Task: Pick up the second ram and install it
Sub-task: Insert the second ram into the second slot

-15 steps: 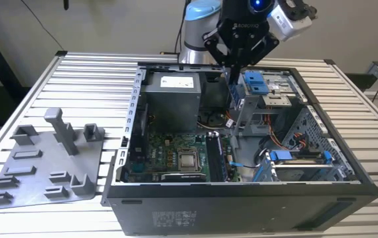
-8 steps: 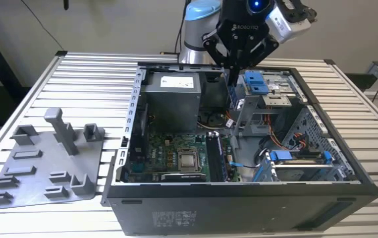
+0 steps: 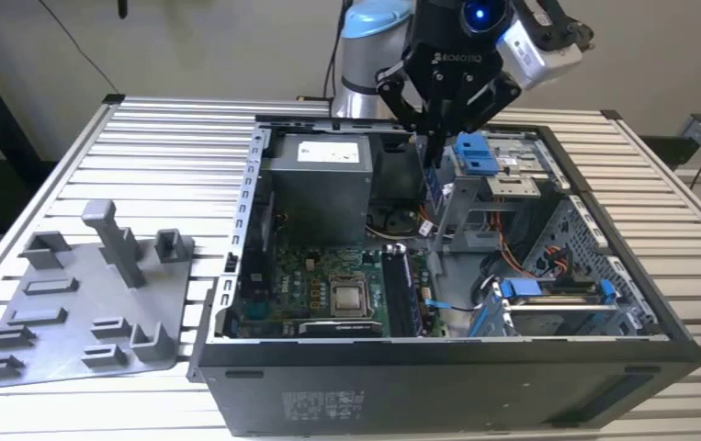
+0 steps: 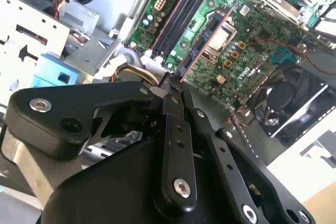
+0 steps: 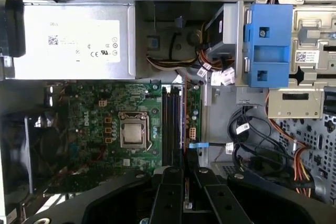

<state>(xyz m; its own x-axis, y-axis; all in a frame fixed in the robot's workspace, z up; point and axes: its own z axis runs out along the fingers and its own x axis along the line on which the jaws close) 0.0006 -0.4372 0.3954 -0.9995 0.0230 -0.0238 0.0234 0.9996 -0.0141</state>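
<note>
In the exterior view my gripper (image 3: 430,138) hangs over the open computer case (image 3: 448,367), at its far side. It is shut on the second ram (image 3: 431,175), a thin dark board hanging edge-down below the fingertips. The second wrist view shows the same board (image 4: 202,48) running out from the closed gripper (image 4: 170,80) over the green motherboard (image 4: 252,51). In the first wrist view the gripper (image 5: 185,170) points down just beside the long black memory slots (image 5: 172,124), which lie next to the processor socket (image 5: 133,132). In the exterior view the slots (image 3: 400,289) are well below the board.
The grey power-supply box (image 3: 320,184) fills the case's far corner, towards the exterior view's left. A blue drive bracket (image 3: 475,152) and cable bundles (image 5: 247,140) crowd the other side of the gripper. A grey plastic tray with upright posts (image 3: 81,303) lies on the slatted table (image 3: 141,147).
</note>
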